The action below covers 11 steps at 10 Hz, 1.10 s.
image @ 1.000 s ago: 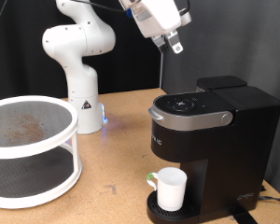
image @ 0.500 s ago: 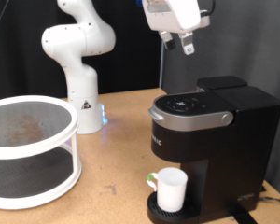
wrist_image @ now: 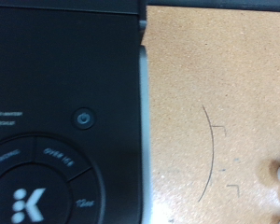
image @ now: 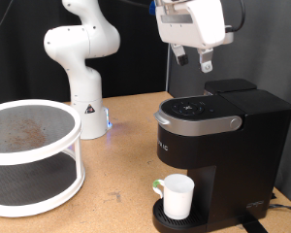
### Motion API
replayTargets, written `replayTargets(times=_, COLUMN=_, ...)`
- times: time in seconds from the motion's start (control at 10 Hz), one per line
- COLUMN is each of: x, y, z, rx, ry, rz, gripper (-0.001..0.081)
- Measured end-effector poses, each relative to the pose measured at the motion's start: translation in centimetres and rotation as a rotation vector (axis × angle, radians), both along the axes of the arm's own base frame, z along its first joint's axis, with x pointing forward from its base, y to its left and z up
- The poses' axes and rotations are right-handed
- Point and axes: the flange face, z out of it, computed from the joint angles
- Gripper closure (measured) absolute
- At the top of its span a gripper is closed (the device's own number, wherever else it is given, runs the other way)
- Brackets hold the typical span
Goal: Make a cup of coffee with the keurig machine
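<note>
The keurig machine stands on the wooden table at the exterior view's right, with its lid down. The white cup stands upright on the round drip base under the machine's head. My gripper hangs in the air above the button-topped head, fingers apart with nothing between them, touching nothing. The wrist view looks straight down on the machine's black top and its round buttons, with bare table beside it. The cup does not show there.
A white round two-tier rack stands at the exterior view's left. The arm's white base stands behind it. A small green thing shows on the cup's handle near the rim.
The gripper has moved towards the exterior view's right and come lower, from beyond the machine's left side to above its head. Cup and machine have not moved.
</note>
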Motion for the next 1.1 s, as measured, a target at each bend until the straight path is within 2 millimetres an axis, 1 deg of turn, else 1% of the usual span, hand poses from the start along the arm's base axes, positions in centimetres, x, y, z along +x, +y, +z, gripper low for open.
replayTargets(times=0.3, x=-0.1, y=0.2, z=-1.4, rx=-0.001, ry=-0.019, rz=0.045, gripper=0.0009)
replayTargets(times=0.7, x=-1.0, y=0.3, z=-4.5, rx=-0.025, ry=0.011, rz=0.059, gripper=0.0009)
replayTargets(times=0.8, x=-1.1, y=0.4, z=-5.0, rx=-0.027, ry=0.012, rz=0.06, gripper=0.0009)
replayTargets(times=1.1, x=-1.1, y=0.9, z=-5.4, rx=-0.005, ry=-0.012, rz=0.065, gripper=0.0009)
